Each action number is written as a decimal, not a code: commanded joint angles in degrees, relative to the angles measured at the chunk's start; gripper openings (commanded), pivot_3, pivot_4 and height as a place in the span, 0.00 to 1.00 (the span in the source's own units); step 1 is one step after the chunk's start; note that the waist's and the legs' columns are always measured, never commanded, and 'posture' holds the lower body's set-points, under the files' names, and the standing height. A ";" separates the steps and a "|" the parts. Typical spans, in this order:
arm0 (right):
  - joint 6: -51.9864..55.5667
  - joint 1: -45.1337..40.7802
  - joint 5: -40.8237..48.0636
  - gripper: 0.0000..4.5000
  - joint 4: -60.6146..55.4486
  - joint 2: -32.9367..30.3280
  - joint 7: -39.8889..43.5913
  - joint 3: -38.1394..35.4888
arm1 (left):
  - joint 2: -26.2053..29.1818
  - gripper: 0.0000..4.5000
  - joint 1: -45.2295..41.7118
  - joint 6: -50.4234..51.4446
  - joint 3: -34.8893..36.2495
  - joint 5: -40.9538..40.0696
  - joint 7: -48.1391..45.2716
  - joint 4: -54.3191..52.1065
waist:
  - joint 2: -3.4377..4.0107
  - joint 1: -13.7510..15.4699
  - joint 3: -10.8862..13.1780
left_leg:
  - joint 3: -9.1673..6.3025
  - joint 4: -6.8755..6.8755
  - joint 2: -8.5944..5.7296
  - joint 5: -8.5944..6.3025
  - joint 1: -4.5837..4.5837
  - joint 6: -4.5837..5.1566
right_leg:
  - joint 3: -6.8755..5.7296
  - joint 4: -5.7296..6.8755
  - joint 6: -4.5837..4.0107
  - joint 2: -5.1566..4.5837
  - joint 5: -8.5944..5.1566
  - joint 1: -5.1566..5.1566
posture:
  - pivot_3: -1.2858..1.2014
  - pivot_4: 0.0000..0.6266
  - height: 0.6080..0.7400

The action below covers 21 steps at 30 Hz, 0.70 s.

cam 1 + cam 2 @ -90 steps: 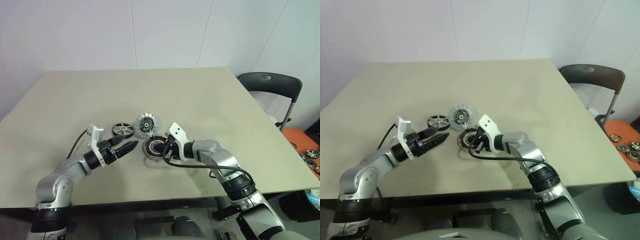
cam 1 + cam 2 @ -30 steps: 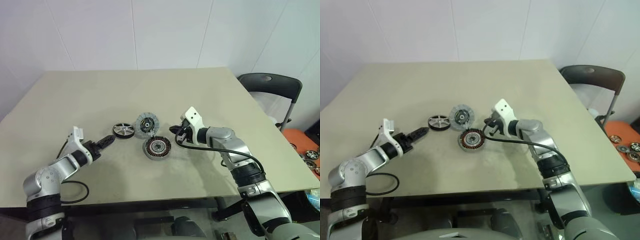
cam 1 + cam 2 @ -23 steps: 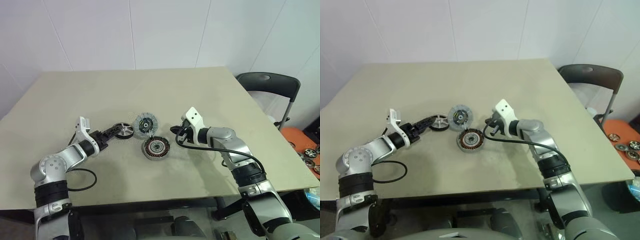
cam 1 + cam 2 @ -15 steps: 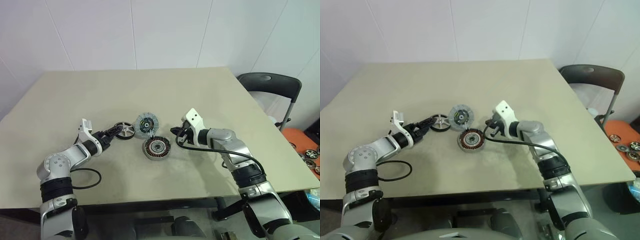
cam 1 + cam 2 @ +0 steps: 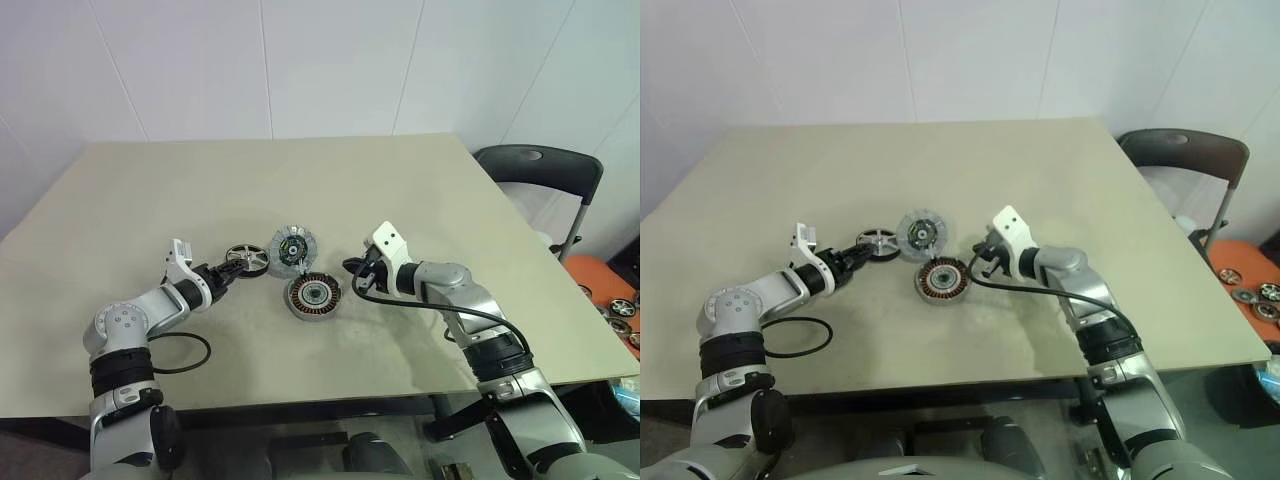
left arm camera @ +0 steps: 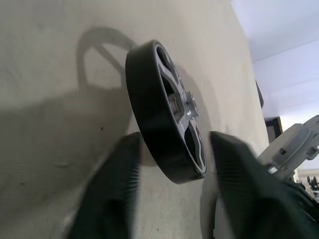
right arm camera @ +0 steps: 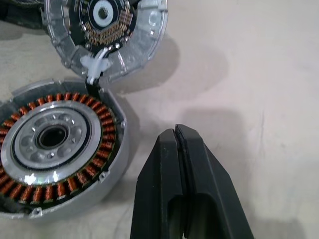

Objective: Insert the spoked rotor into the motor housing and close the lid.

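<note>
We see a beige table (image 5: 420,190) with three round motor parts grouped near its middle. The motor housing (image 5: 314,296), a ring lined with copper windings around a silver centre, lies flat and open. At about eleven o'clock from it, just beside its rim, the lid (image 5: 292,247) stands tilted, its dark face toward us; in the right wrist view a small white clip at the lid's edge reaches down to the housing's rim. At nine o'clock from the lid, near it, sits the spoked rotor (image 5: 246,260), a small silver wheel with a dark outer band.

Our left gripper (image 5: 226,272) comes in from eight o'clock of the rotor. In the left wrist view its two black fingers (image 6: 112,189) stand one on each side of the rotor's rim, a narrow gap showing on either side, so the pincer is apart around the wheel and we cannot tell whether it is touching it. The rotor rests on the table there, tipped on edge in that view.

Our right gripper (image 5: 350,266) hovers at about two o'clock from the housing, near it but not touching, its two fingers pressed together with nothing between them. A dark chair (image 5: 545,165) stands past the table's right edge.
</note>
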 commanded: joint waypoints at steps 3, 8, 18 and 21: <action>-0.57 -0.39 -0.24 0.00 -2.19 -0.36 -0.40 -1.09 | 0.30 0.09 -1.75 0.65 1.61 -1.06 0.85 0.19 | 0.00 0.01 0.00 | 0.00 0.01 0.00 0.00 0.00 0.00 | 0.00 0.00 0.00 0.00 0.00 0.01 | 0.52 0.00 1.00; -0.75 -0.18 -0.49 0.00 -1.83 -0.39 -0.12 -0.84 | -1.53 0.09 -2.95 -0.25 6.90 -5.70 2.24 -0.20 | 0.00 0.00 0.00 | 0.00 0.01 0.00 0.00 0.00 0.00 | 0.00 0.00 0.00 0.00 0.00 0.01 | 0.52 0.00 1.00; 2.96 1.84 5.57 0.00 -5.04 -6.19 11.80 -2.25 | -6.73 0.09 -1.82 6.19 12.16 -28.95 3.71 -9.86 | -0.03 0.48 0.00 | 0.00 0.03 -0.01 0.00 -0.06 0.00 | -0.01 -0.07 0.03 -0.02 0.01 0.04 | 0.52 0.00 1.00; 4.63 3.30 7.87 0.00 -7.79 -9.09 15.99 -2.39 | -5.94 0.09 0.88 8.50 7.92 -31.24 1.92 -13.88 | -0.03 0.77 0.00 | 0.00 0.03 -0.01 -0.01 -0.03 0.00 | 0.00 -0.08 0.03 -0.01 0.01 0.04 | 0.52 0.00 1.00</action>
